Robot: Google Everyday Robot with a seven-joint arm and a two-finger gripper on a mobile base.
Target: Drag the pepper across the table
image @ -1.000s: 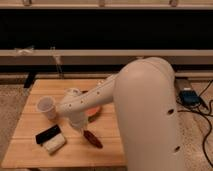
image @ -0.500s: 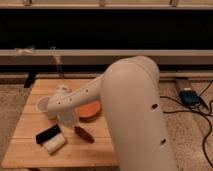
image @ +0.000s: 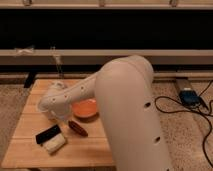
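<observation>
The pepper (image: 77,128), a small dark red-brown pod, lies on the light wooden table (image: 30,150) just in front of the orange bowl (image: 85,108). My white arm (image: 125,100) reaches from the right across the table to the left. My gripper (image: 61,118) hangs from the arm's end, low over the table, just left of the pepper and between it and the black-and-white block (image: 50,138). The arm hides most of the gripper and the cup.
A blue device (image: 190,96) with black cables lies on the floor to the right. A thin upright stand (image: 57,65) rises behind the table's back edge. A dark wall with a pale ledge runs behind.
The arm's end has swung left over the table and now covers the cup. The pepper has slid left and slightly back, closer to the block. The block has stayed put.
</observation>
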